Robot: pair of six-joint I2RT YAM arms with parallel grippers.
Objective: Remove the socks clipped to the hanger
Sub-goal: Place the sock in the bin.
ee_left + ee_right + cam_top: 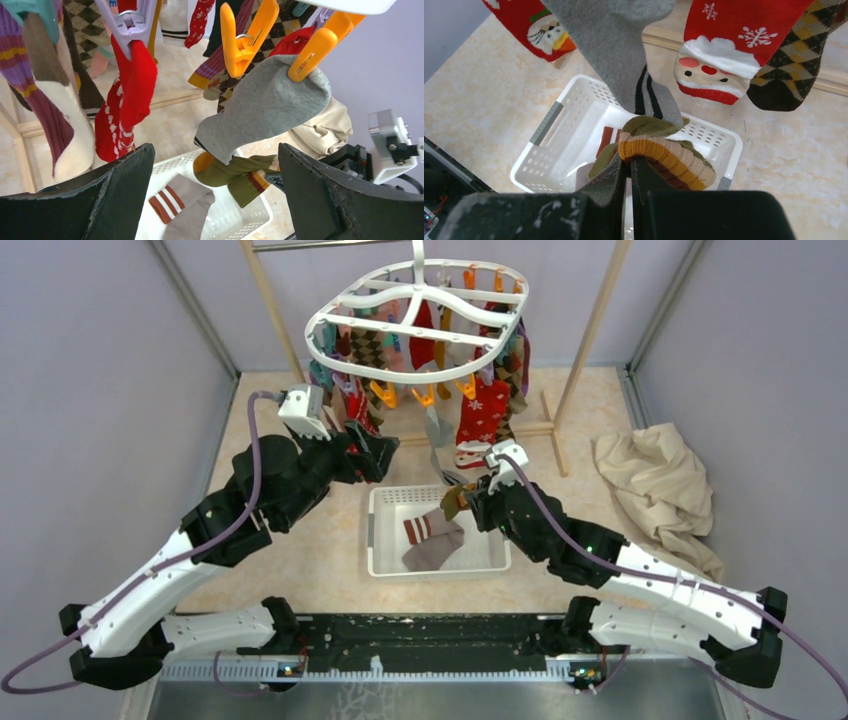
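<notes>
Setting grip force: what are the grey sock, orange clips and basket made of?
Grey sock: soft matte knit, hanging limp. Orange clips: glossy moulded plastic, seemingly with metal spring rings. Basket: rigid white plastic, smooth, perforated walls.

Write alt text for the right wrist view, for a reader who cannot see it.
The right gripper, shut, holds an olive sock with an orange-striped cuff over a white basket. A grey sock with black stripes hangs just above it, with red Santa socks and an argyle sock alongside.
</notes>
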